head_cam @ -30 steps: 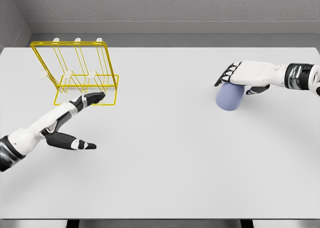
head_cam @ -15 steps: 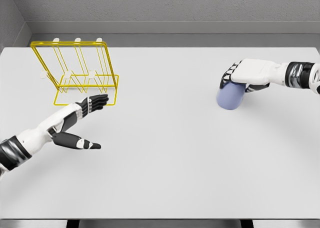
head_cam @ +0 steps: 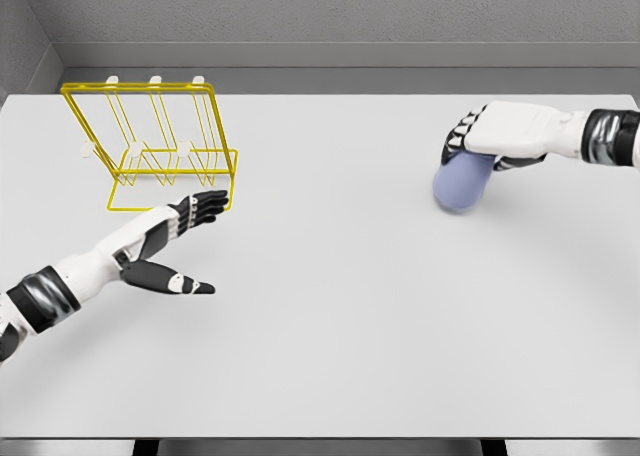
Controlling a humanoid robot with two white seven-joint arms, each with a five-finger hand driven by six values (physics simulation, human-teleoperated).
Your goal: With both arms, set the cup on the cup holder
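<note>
1. The fingers (head_cam: pixel 462 136) of the right hand (head_cam: pixel 500 134) are curled down over the upper end of the cup (head_cam: pixel 462 182), gripping it from above; those of the left hand (head_cam: pixel 165 241) are stretched out and slightly spread, with the thumb held apart below, and nothing is held by them.

2. The cup is found at the right side of the table (head_cam: pixel 330 316), well apart from the cup holder (head_cam: pixel 150 146), which stands at the far left.

3. The task is judged to be at an early stage: the cup has been grasped and appears to be just tipped off the table surface (whether it is fully clear of it cannot be told), but it has not been carried across, and no peg of the yellow wire holder carries anything.

4. What remains, as far as can be judged: the transfer leftward, probably a handover to the left hand, which is poised just in front of the holder, and the hanging of the cup on a peg.

5. The cup's long axis is tilted from upright, its lower end swung toward the left and toward the camera, its upper end hidden under the palm. Which end is the open mouth cannot be determined.
</note>
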